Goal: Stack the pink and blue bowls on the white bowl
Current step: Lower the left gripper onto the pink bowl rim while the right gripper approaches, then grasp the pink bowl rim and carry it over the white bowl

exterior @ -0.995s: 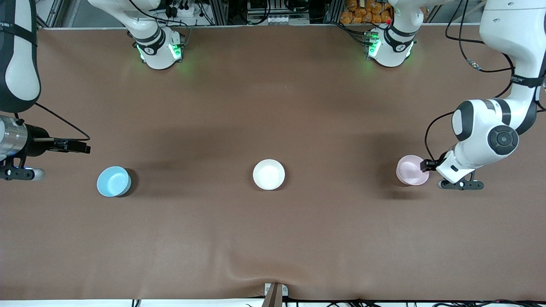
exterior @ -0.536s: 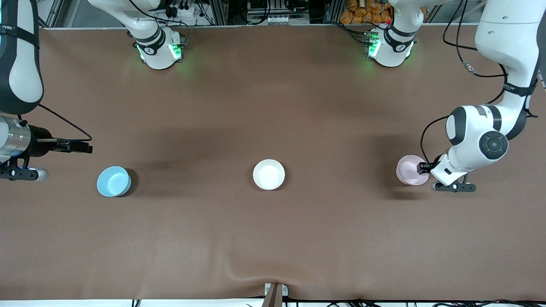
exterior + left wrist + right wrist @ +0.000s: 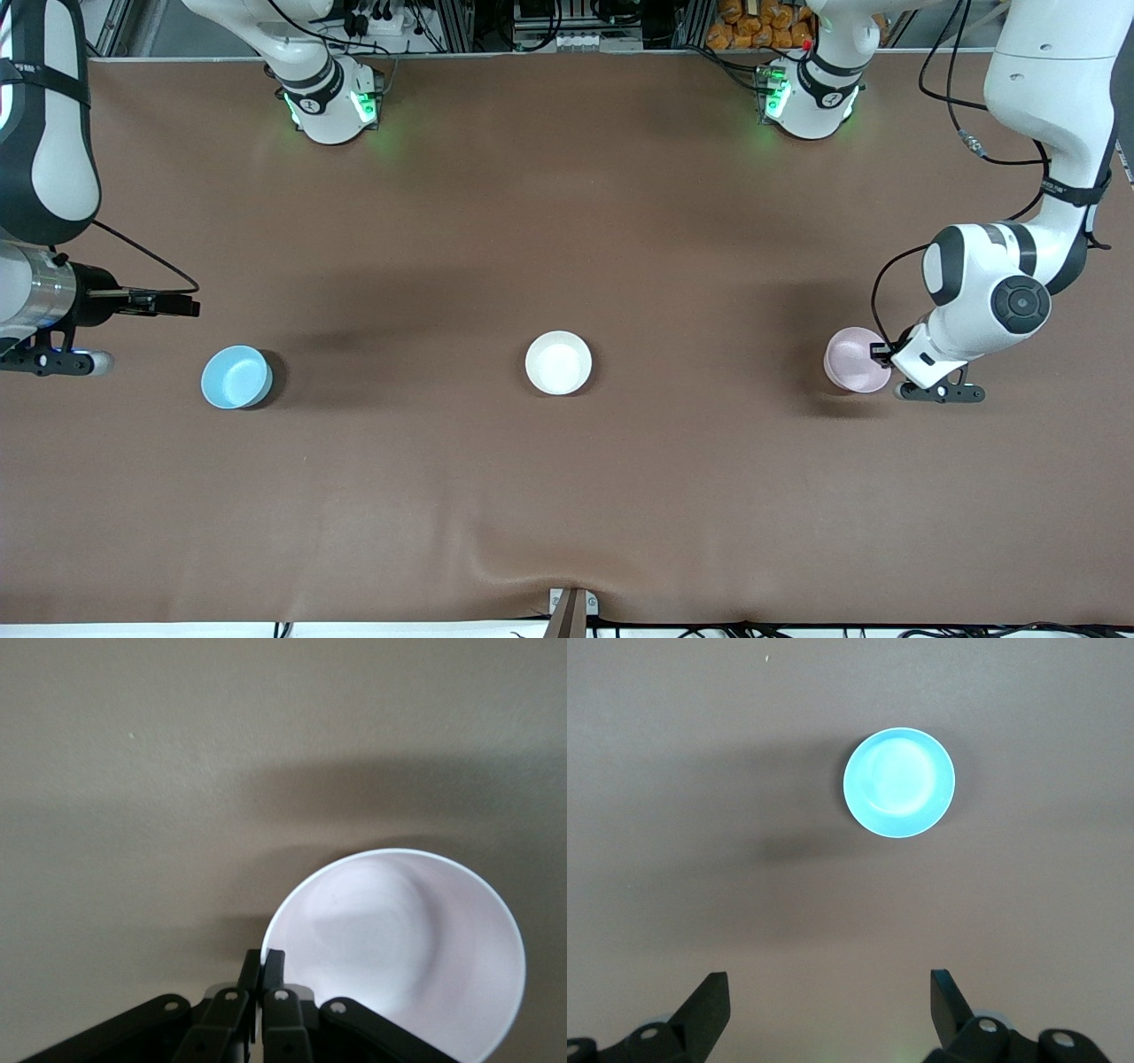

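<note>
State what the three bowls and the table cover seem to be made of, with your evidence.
Pink bowl, white bowl and blue bowl: probably glazed ceramic or hard plastic; smooth, glossy, soft highlights inside. Table cover: probably matte brown cloth or vinyl; a wrinkle shows at the edge nearest the camera.

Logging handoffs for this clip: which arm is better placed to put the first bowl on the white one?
Left. The left gripper is shut on the rim of the pink bowl. The right gripper hangs open, short of the blue bowl. The white bowl sits between them.

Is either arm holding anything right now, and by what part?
The left gripper pinches the pink bowl by its rim. The right gripper is open, holding nothing.
</note>
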`<control>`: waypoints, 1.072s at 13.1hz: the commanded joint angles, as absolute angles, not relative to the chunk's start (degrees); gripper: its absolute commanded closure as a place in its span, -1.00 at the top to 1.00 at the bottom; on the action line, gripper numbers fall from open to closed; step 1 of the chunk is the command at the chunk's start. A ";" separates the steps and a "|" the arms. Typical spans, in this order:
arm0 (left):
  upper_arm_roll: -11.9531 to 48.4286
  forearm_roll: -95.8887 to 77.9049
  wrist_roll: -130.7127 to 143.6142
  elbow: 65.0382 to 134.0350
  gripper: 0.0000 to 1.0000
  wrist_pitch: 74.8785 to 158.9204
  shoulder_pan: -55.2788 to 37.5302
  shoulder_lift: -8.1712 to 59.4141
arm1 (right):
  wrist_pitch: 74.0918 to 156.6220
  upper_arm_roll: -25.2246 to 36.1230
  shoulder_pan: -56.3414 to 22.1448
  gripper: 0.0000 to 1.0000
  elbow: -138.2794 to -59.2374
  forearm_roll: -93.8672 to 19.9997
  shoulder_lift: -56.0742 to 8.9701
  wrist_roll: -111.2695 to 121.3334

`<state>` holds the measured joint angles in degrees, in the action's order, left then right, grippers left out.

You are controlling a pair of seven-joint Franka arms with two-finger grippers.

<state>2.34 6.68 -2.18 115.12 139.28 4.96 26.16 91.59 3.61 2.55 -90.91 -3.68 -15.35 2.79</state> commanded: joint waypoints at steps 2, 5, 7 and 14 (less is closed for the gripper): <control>6.48 4.94 -0.45 113.83 -1.00 138.87 5.10 24.70 | 91.50 3.52 2.99 1.00 -91.32 -4.48 -14.94 4.66; 11.84 1.76 8.05 108.04 -1.00 132.65 4.05 25.05 | 91.23 3.52 2.99 1.00 -91.41 -4.75 -14.94 4.66; 13.53 1.67 15.69 104.52 -1.00 128.78 0.90 25.14 | 91.32 3.52 2.99 1.00 -91.93 -4.75 -14.94 4.66; 13.54 -3.94 35.93 96.61 -1.00 125.24 -16.15 27.59 | 91.23 3.52 2.99 1.00 -92.02 -4.83 -14.85 4.66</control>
